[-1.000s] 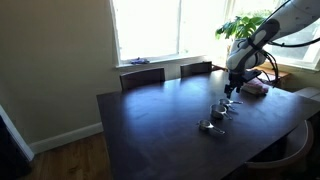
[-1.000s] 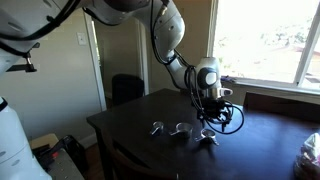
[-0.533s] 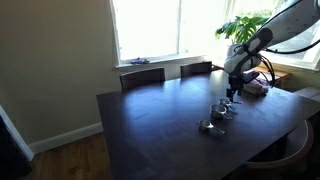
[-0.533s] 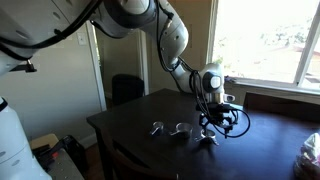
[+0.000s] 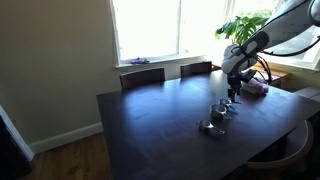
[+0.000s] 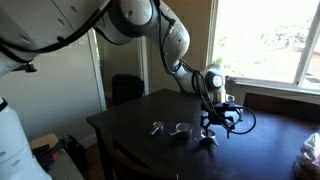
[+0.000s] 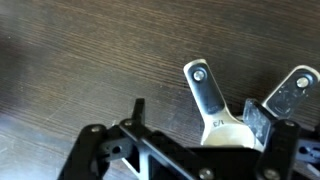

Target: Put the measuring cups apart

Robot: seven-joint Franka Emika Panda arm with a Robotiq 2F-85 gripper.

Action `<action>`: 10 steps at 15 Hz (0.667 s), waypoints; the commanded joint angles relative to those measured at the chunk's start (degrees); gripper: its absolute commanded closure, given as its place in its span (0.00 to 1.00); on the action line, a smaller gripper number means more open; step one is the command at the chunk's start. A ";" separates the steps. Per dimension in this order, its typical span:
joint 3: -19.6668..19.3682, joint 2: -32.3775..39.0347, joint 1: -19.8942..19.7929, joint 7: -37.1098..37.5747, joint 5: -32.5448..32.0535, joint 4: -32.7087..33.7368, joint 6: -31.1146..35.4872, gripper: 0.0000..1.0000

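Several small shiny metal measuring cups lie close together on the dark wooden table (image 5: 150, 120), in both exterior views (image 5: 218, 115) (image 6: 181, 129). In the wrist view one cup (image 7: 228, 128) marked 1/3 points its flat handle away from me, and a second handle (image 7: 290, 92) lies to its right. My gripper (image 7: 200, 122) is open and low over the table, with its fingers either side of the 1/3 cup's bowl. It hangs over the cup nearest the arm in both exterior views (image 5: 232, 98) (image 6: 212, 124). The bowl is partly hidden by the gripper body.
A pinkish flat object (image 5: 255, 88) lies on the table behind the arm. Two chairs (image 5: 142, 77) stand at the far table edge under the window. A potted plant (image 5: 243, 27) stands at the back. A pale bag-like thing (image 6: 312, 150) sits at the table's corner.
My gripper has come down a little toward the cup nearest the arm. The cups have not moved.
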 commanded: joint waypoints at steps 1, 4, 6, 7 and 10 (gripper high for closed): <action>0.63 2.46 -0.03 -3.53 -1.58 3.88 -2.61 0.00; 1.01 3.81 0.15 -6.94 -2.77 5.18 -3.66 0.00; 0.84 4.54 0.37 -8.16 -3.58 5.97 -4.02 0.02; 0.76 4.83 0.44 -8.68 -3.84 6.21 -4.06 0.05; 0.99 5.18 0.34 -10.55 -3.99 6.42 -4.26 0.24</action>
